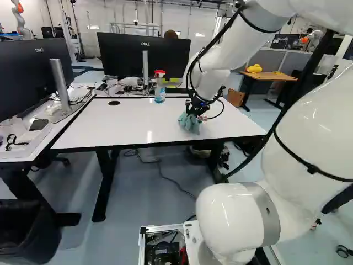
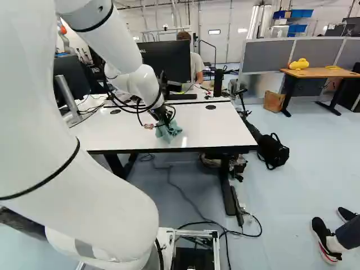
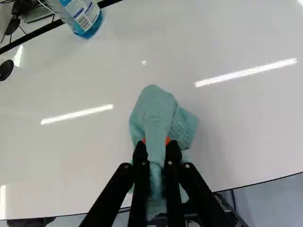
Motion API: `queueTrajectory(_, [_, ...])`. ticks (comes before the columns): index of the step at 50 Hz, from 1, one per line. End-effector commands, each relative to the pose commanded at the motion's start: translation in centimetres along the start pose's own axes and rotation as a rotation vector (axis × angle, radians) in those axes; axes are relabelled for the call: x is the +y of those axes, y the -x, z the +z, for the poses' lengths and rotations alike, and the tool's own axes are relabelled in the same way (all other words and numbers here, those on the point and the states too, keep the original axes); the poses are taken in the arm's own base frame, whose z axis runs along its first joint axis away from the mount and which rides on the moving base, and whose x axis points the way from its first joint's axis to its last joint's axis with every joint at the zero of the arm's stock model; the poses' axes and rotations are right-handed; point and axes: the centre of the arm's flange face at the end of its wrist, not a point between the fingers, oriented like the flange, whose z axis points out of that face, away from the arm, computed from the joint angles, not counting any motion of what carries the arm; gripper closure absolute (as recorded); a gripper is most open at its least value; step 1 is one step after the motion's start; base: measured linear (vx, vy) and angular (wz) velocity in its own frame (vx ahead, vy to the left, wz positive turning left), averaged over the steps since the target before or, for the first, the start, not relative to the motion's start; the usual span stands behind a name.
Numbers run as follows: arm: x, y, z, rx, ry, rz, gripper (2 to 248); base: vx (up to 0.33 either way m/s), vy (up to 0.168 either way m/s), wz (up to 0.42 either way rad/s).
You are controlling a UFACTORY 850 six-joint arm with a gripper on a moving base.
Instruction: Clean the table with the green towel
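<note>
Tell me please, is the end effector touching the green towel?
Touching. The wrist view shows the end effector pinching the green towel between its two fingers, from both sides.

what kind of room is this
Probably a robotics lab or shared tech workspace: a white robot arm reaches over a white table, with monitors on desks behind and grey partition panels beyond.

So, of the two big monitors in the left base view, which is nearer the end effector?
The middle monitor, directly behind the spray bottle; the side monitor stands at that view's left edge, farther from the end effector.
</note>
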Motion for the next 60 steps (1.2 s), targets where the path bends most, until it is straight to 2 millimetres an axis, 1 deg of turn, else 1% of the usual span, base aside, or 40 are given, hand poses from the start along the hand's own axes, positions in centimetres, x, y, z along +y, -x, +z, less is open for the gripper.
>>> queueTrajectory(30, [0.0, -0.2, -0.2, 0.006, -0.001, 0.0, 213, 0.0, 0.0, 0.0])
queueTrajectory(39, [-0.1, -1.6, -0.5, 0.028, -0.003, 0.003, 213, 0.0, 0.0, 0.0])
queueTrajectory(60, [-0.6, -5.9, -0.9, 0.082, -0.009, 0.009, 213, 0.0, 0.0, 0.0])
